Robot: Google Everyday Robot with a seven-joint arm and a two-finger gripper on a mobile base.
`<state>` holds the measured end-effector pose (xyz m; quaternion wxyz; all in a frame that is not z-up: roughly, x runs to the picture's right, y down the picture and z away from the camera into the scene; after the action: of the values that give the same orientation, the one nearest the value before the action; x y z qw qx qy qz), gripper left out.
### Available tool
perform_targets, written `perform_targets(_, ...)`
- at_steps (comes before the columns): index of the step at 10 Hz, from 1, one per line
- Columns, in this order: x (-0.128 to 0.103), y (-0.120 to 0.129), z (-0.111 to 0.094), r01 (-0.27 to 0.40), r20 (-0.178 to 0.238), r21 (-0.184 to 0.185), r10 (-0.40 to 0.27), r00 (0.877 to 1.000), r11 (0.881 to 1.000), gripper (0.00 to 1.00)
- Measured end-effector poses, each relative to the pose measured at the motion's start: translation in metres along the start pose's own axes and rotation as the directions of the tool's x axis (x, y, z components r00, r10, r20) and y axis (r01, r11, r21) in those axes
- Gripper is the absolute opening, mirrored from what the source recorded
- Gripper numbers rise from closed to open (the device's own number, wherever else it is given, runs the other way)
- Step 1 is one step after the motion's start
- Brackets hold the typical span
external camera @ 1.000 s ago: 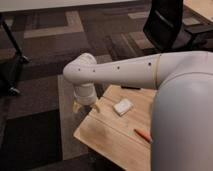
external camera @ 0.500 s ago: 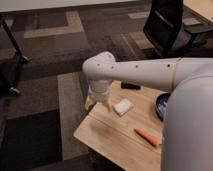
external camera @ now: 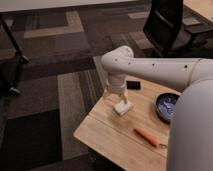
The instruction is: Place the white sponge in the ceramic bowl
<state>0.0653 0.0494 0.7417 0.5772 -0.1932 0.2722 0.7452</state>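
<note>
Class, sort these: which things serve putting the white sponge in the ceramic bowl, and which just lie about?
Job: white sponge; ceramic bowl; pincer, high above the table.
Lying about: orange object; small black object; office chair.

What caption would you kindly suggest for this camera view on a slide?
Gripper raised near the white sponge on the wooden table, blue ceramic bowl nearby.

Wooden surface [external camera: 102, 131], light, carrying:
- one orange elongated object [external camera: 146, 136], near the front edge
- one small black block [external camera: 133, 85], at the far edge, just right of the gripper [external camera: 121, 101]

Black office chair [external camera: 167, 25], behind. Dark carpet [external camera: 60, 70], pale bands.
</note>
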Motion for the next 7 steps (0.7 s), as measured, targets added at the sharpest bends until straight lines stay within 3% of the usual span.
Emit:
perform_targets(4,0.0,-0.001,0.0,0.0,0.0,0.002,0.0,1.0,1.0,0.65)
perform_targets(7,-0.011,-0.024,0.008,-0.043,0.005,0.071,0.042,0.999,0.997,0.65)
